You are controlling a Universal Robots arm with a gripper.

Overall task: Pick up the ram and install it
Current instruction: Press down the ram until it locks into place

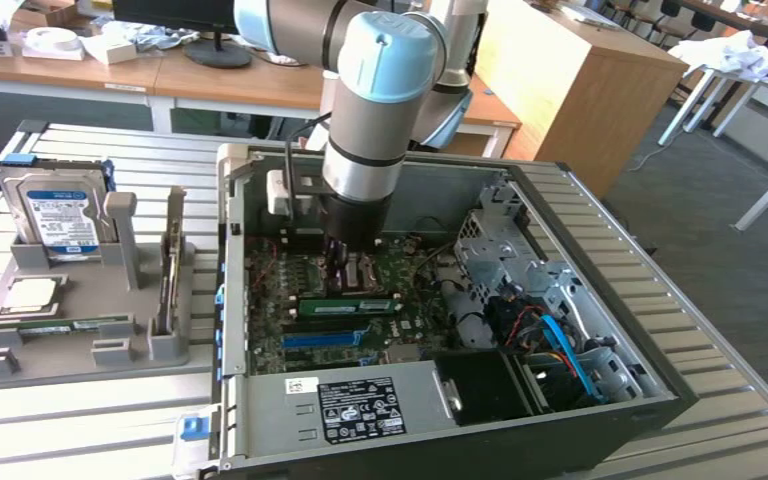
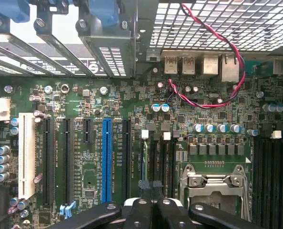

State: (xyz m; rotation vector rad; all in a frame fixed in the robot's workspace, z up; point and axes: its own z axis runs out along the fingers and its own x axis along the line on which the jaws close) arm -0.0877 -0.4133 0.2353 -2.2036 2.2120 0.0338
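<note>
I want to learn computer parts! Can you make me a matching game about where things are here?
1. blue-labelled silver hard drive
2. square silver processor chip
3. robot's black hand

A. down inside the open black computer case
B. standing upright in the grey plastic holder
C. lying flat on the grey plastic holder

Pairs: 1-B, 2-C, 3-A

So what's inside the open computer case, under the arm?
Inside the computer case: the green motherboard with a blue slot, a seated ram stick, and cables. The gripper hides the board directly beneath it.
</note>
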